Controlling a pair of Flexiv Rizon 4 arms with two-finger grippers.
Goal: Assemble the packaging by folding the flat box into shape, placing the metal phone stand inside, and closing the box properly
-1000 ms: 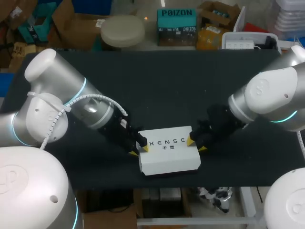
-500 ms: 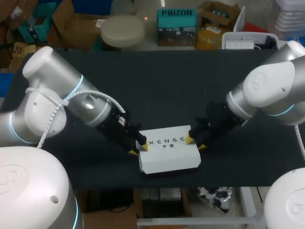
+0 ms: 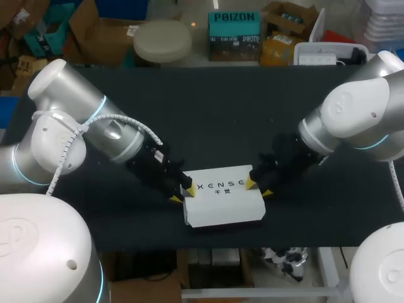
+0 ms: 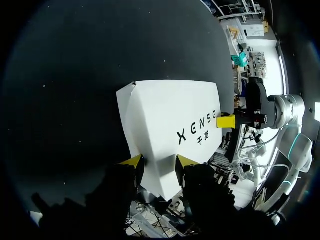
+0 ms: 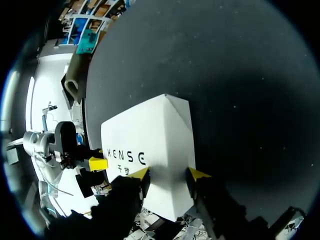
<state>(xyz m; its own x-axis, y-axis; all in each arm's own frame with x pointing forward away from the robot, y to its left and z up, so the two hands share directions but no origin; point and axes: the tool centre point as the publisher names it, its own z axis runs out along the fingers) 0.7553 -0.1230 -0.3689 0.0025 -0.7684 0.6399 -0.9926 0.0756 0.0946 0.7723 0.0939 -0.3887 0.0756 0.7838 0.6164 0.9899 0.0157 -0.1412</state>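
Swung a little toward the table's far side since a second ago: left arm (image 3: 95, 136), elbow now higher in the head view. Drawn back slightly too: right arm (image 3: 350, 120). Left gripper (image 3: 182, 195) and right gripper (image 3: 258, 189) shifted only a trace the same way. White cardboard box (image 3: 222, 205) in the same place as before, still met at both ends.

Hidden: the inside of the box, shut under its printed lid, so contents impossible to tell. Finger bodies lost in shadow in both wrist views, only the yellow tips (image 4: 132, 161) clear. Near corner of the box cut off behind each wrist view's own fingers. Pressing or merely touching, impossible to tell.

Left gripper at the box's left end, fingers spread, one tip over the lid's corner, the other just off the edge beside it, the box's end between them. Right gripper at the right end, spread likewise, one tip (image 5: 140, 172) on the lid, the other (image 5: 197, 174) at the end wall.

Black-covered table (image 3: 208, 126) underneath. Box flat on it near the front edge, between the two arms, lid up, long sides running left to right.
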